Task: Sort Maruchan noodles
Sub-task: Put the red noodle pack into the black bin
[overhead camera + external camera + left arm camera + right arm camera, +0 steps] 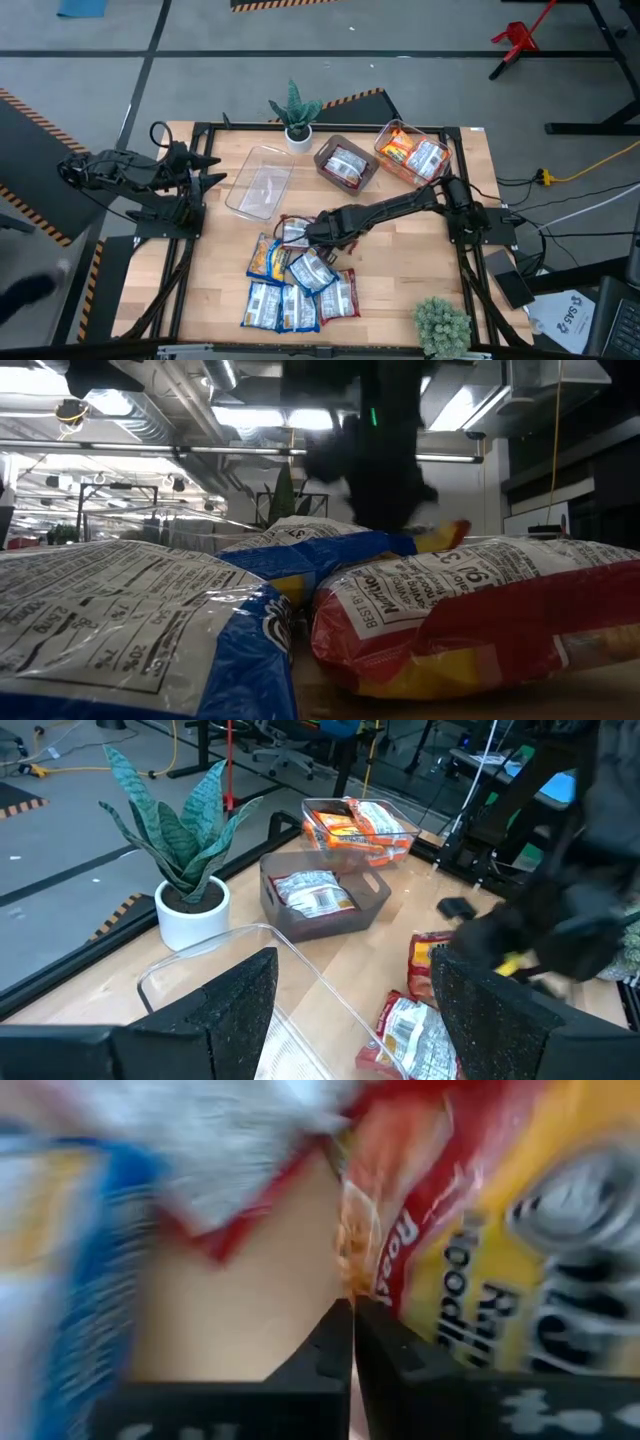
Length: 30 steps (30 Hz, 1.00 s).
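On table centre: right gripper over the loose packets, jaws pressed together at a red packet's edge, nothing visibly pinched.

Left gripper, at 9 o'clock beside the clear bin, waits with jaws spread. Sorted packets lie in the grey bin and the far clear bin at 1 o'clock. Packets look light, glossy, slippery and crushable; judged best taken by a crimped seam. Legible: "Roast", "Ramen", nutrition panels.

Up close, the right hand shows only smeared noodle packets, wording partly readable. From worktop level, the packets run off the edges and hide the worktop behind.
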Motion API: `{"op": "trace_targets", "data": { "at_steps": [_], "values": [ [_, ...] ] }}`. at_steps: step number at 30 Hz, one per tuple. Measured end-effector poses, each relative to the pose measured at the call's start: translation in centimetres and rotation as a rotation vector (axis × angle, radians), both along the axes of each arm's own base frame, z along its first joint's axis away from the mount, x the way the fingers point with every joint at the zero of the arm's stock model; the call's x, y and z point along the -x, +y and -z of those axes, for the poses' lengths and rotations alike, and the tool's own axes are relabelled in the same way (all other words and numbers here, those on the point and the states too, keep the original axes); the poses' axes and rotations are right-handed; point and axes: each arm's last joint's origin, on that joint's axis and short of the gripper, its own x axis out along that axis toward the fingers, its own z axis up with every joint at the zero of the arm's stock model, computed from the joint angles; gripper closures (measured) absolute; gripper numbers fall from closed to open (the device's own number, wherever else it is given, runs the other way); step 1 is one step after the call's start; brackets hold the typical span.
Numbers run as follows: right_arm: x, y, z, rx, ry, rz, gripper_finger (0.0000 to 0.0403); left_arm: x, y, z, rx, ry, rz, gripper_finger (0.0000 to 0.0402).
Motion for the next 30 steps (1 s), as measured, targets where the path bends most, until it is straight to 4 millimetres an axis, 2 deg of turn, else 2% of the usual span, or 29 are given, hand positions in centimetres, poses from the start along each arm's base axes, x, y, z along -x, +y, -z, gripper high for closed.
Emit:
{"op": "trace_targets", "data": {
  "at_steps": [4,8,11,13,17,20,23,27,30],
  "values": [
    [-0.6,0.6,-6.1,-0.043,-0.029,-0.101,0.0402,0.0,0.0,0.1,-0.003,0.015,0.005,0.0143],
    [-0.5,1.0,-11.1,0.003,-0.101,-0.173,0.0403,0.2,0.1,0.6,-0.025,0.065,-0.011,0.0143],
    [-0.4,1.2,-13.5,0.049,-0.158,-0.183,0.0403,0.2,0.2,0.8,-0.027,0.061,-0.066,0.0143],
    [-0.2,1.4,-14.3,0.113,-0.185,-0.17,0.0403,0.3,0.3,0.7,0.0,0.037,-0.101,0.0143],
    [1.4,2.5,-14.3,0.191,-0.078,-0.159,0.0397,0.3,0.3,0.7,0.043,0.012,-0.124,0.0143],
    [2.4,4.1,-13.1,0.192,0.01,-0.2,0.0363,0.3,0.3,0.7,0.058,0.001,-0.136,0.0143],
    [3.2,5.7,-11.7,0.181,0.058,-0.244,0.0299,0.3,0.4,0.7,0.074,-0.027,-0.182,0.0143],
    [4.4,7.4,-10.0,0.275,0.106,-0.341,0.0185,0.3,0.4,0.7,0.09,-0.041,-0.202,0.0143],
    [4.3,8.3,-7.8,0.349,0.044,-0.405,0.0109,0.3,0.4,0.7,0.092,-0.037,-0.197,0.0143]
  ]
}}
